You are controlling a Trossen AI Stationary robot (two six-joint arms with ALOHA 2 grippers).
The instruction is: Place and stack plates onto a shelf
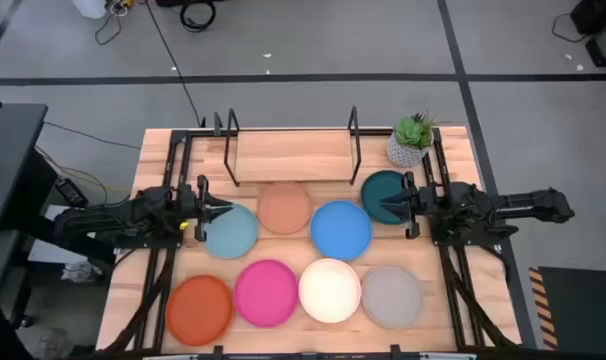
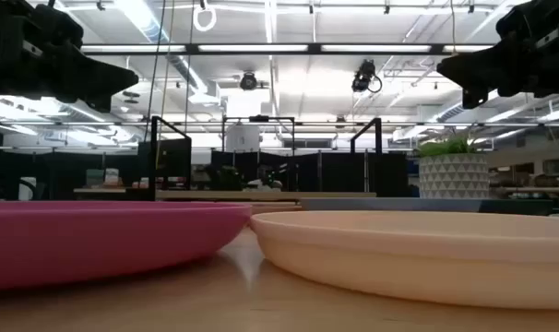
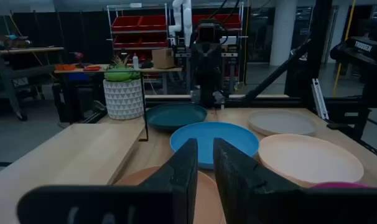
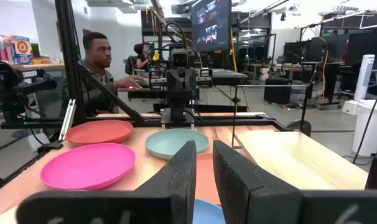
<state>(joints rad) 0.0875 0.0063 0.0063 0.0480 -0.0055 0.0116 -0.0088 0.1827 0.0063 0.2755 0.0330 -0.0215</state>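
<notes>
High view shows you eight plates (image 1: 340, 229) spread on the table before the bare shelf (image 1: 288, 156). A plant (image 1: 411, 140) stands beside its right upright. Left gripper (image 1: 226, 208) and right gripper (image 1: 370, 200) hover, fingers narrowly parted, holding nothing.

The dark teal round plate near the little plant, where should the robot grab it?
At its raised rim. The dark teal round plastic plate lies flat on the wooden table, so only its edge offers a hold. The right pincer hangs over the edge nearest its own arm base. It could come down there, one finger inside the rim and one outside, clear of the potted green plant.
</notes>
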